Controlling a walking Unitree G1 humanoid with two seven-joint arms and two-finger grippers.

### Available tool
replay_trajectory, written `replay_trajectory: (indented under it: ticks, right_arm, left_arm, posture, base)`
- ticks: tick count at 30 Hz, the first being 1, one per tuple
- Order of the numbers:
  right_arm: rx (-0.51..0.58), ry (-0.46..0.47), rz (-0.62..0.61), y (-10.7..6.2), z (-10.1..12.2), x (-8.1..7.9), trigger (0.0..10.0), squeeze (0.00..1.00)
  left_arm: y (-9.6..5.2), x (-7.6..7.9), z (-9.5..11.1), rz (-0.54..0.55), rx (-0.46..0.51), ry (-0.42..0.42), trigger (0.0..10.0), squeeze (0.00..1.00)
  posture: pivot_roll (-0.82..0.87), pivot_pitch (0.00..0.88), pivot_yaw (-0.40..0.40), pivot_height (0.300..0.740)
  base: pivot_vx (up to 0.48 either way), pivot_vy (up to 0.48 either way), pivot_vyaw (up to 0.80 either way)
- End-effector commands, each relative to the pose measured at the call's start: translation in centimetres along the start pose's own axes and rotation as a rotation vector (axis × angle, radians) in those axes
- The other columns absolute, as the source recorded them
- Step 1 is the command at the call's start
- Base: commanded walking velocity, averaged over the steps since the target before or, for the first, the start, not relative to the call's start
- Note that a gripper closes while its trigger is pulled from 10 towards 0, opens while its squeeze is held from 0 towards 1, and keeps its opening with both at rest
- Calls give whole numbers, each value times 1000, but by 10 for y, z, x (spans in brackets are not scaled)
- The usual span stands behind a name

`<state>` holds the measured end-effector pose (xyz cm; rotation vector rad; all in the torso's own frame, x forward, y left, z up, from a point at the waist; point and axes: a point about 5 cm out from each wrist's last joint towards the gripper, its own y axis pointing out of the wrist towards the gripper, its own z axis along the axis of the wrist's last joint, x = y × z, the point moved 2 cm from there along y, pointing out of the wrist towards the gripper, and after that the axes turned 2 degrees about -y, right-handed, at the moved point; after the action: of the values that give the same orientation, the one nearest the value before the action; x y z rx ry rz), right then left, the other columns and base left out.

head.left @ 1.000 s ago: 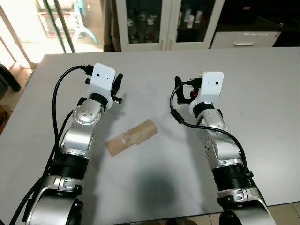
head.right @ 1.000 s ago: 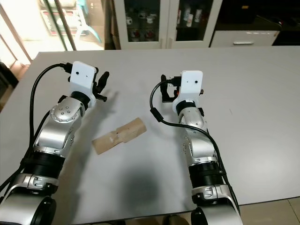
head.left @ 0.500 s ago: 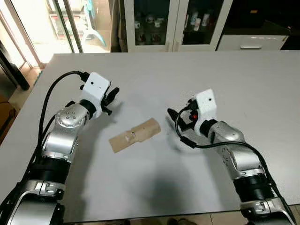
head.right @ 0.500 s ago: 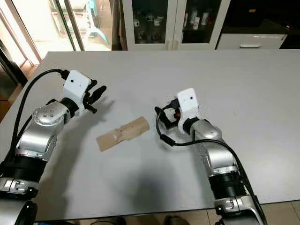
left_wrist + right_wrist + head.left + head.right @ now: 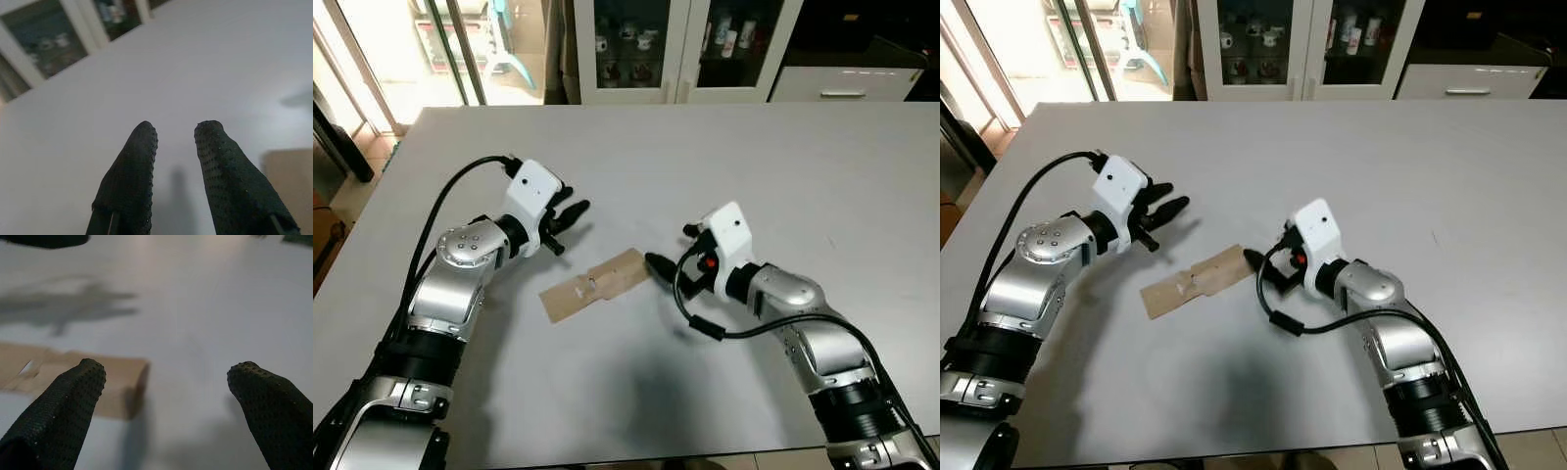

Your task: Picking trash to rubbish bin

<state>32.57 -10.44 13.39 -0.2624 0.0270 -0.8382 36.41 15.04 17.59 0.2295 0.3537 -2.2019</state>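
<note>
A flattened piece of brown cardboard (image 5: 595, 284) lies near the middle of the grey table (image 5: 724, 157). My right gripper (image 5: 668, 251) is low over the table at the cardboard's right end and is open wide. In the right wrist view one finger (image 5: 73, 396) lies over the cardboard's (image 5: 115, 377) end, and the other is over bare table. My left gripper (image 5: 573, 211) hovers just up and left of the cardboard, its fingers (image 5: 132, 171) a small gap apart and holding nothing. The cardboard's edge (image 5: 288, 166) appears beside them.
The table's far edge runs before a glass-door cabinet (image 5: 646, 49) and white drawers (image 5: 842, 83). A bright glass door (image 5: 401, 49) stands at the back left. The table's left edge (image 5: 362, 225) is close to my left arm.
My right gripper has swung left and down to the cardboard's right end. My left gripper has reached further right, toward the cardboard. The cardboard has stayed where it was.
</note>
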Motion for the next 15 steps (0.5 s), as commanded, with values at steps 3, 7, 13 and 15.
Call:
replay_trajectory:
  ticks: [3, 7, 13, 15]
  right_arm:
    - [-25, -46, 43, -8, -3, -1, 10000, 0]
    - [-41, -77, 76, -16, -7, -2, 10000, 0]
    - [-66, -92, 74, -23, -11, 2, 10000, 0]
    - [-61, -93, 79, -22, -10, 1, 10000, 0]
  left_arm:
    - [0, 13, 8, -162, 6, -9, 10000, 0]
    - [-2, 23, 8, -275, -8, -26, 10000, 0]
    - [-5, 31, 4, -405, -36, -31, 10000, 424]
    - [-3, 32, 4, -426, -32, -57, 10000, 1000]
  posture:
    - [0, 71, 20, 740]
    - [-3, 71, 20, 740]
    - [-5, 67, 25, 740]
    - [-4, 67, 26, 740]
  base:
    - [0, 0, 0]
    - [0, 0, 0]
    - [0, 0, 0]
    - [0, 0, 0]
